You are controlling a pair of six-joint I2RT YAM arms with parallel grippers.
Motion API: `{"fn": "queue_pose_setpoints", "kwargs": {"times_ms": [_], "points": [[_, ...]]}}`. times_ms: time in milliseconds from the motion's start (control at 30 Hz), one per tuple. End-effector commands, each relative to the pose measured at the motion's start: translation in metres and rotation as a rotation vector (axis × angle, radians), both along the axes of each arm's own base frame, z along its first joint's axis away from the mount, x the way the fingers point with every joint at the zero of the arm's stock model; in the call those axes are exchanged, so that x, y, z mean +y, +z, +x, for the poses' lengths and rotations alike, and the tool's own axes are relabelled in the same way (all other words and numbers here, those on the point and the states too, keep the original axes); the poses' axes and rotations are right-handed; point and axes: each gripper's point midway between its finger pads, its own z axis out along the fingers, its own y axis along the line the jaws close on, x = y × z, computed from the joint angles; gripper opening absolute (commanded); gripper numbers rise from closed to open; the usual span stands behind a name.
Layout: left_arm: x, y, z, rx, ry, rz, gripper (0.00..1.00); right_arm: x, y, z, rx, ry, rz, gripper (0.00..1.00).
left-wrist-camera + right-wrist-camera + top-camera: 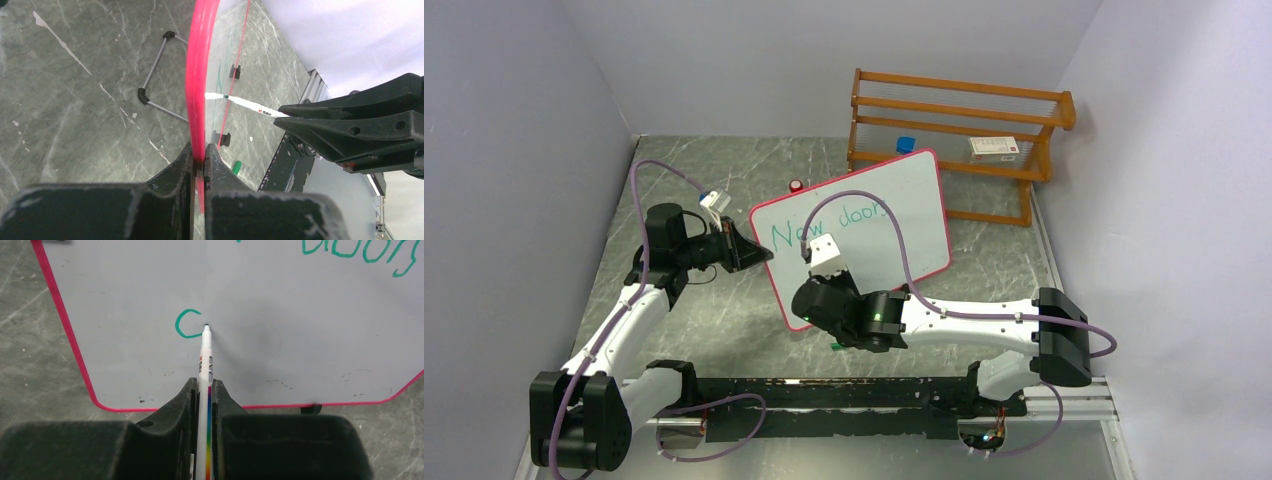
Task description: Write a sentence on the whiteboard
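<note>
Your right gripper is pinching a white marker. Its tip touches the whiteboard at the end of a green open curve, below the sentence, which reads "New doors". Your left gripper is pressed tight on the board's pink-red rim. The whiteboard stands propped mid-worktop, in front of a wooden rack.
</note>
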Motion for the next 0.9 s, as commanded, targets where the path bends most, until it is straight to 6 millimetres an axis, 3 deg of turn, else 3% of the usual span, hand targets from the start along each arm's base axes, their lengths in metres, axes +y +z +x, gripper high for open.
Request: {"fn": "queue_pose_setpoints", "kwargs": {"times_ms": [0,867], "points": [[0.001,-0.001,0.001,0.002,0.0,0.011,0.05,0.001,0.009,0.01,-0.039,-0.038,0.041,0.0],[0.001,-0.001,0.001,0.0,0.004,0.013,0.05,0.017,0.017,0.009,-0.033,0.008,0.084,0.0]]}}
